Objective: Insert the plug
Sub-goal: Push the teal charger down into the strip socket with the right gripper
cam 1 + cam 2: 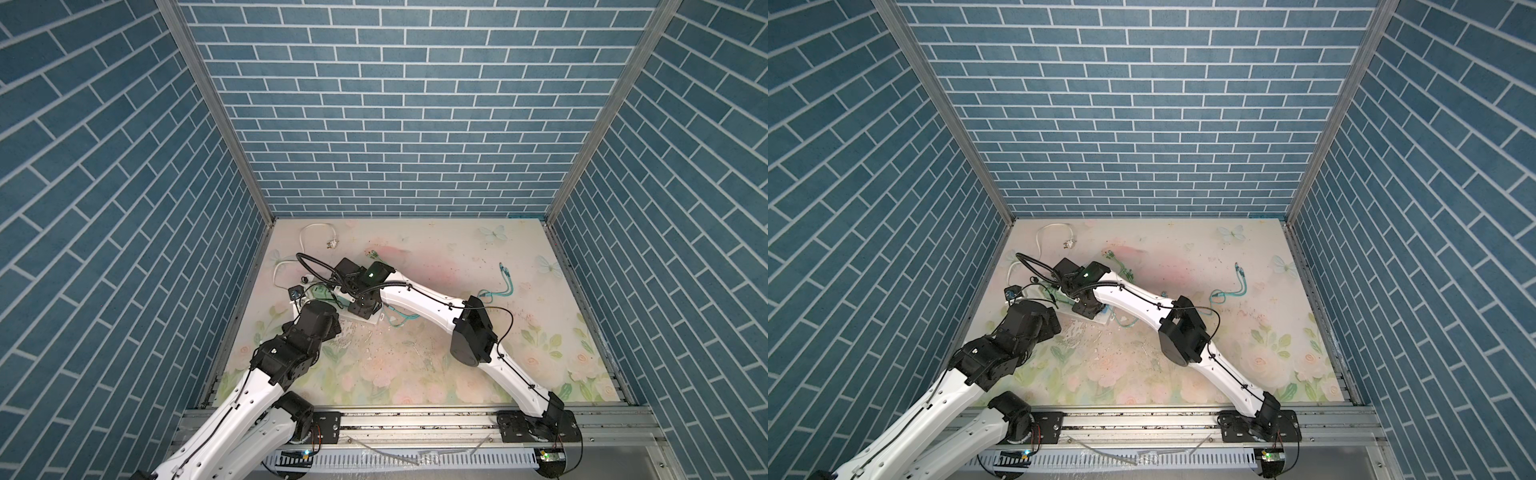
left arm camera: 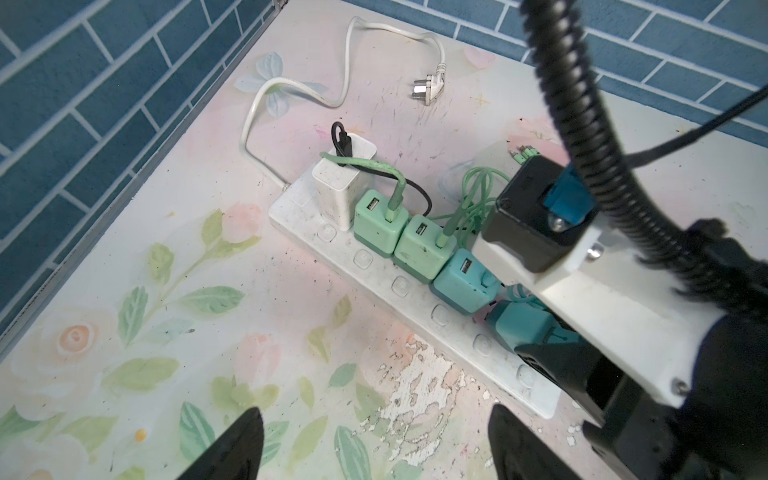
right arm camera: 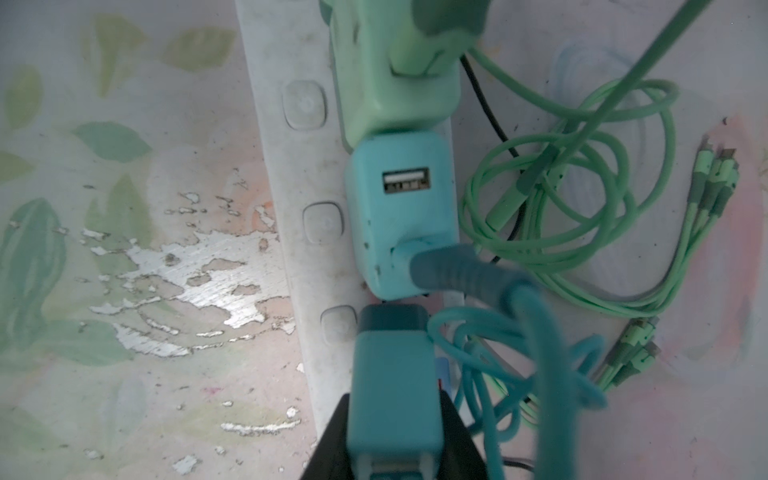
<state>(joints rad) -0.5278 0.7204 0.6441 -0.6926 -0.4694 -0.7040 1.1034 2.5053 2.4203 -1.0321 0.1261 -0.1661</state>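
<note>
- In a top view, the right arm (image 1: 415, 293) reaches across to the power strip (image 1: 374, 320) at about nine o'clock on the table (image 1: 415, 374). The strip runs roughly ten-to-four.
- Left wrist view: the left claw (image 2: 378, 440) is spread and empty, beside the strip.
- Right wrist view: the right claw (image 3: 395, 453) pinches the teal plug (image 3: 395, 374) over the strip, just beside a seated teal charger (image 3: 399, 220). I'd say a straight push remains.

The long white plastic power strip (image 2: 376, 272) looks matt, scuffed and grimy. The square teal plastic charger plug (image 3: 395, 399) is smooth, faintly glossy. The floral-printed tabletop (image 2: 124, 270) is matt; beside the strip its print is flaked through to bare shiny metal.
</note>
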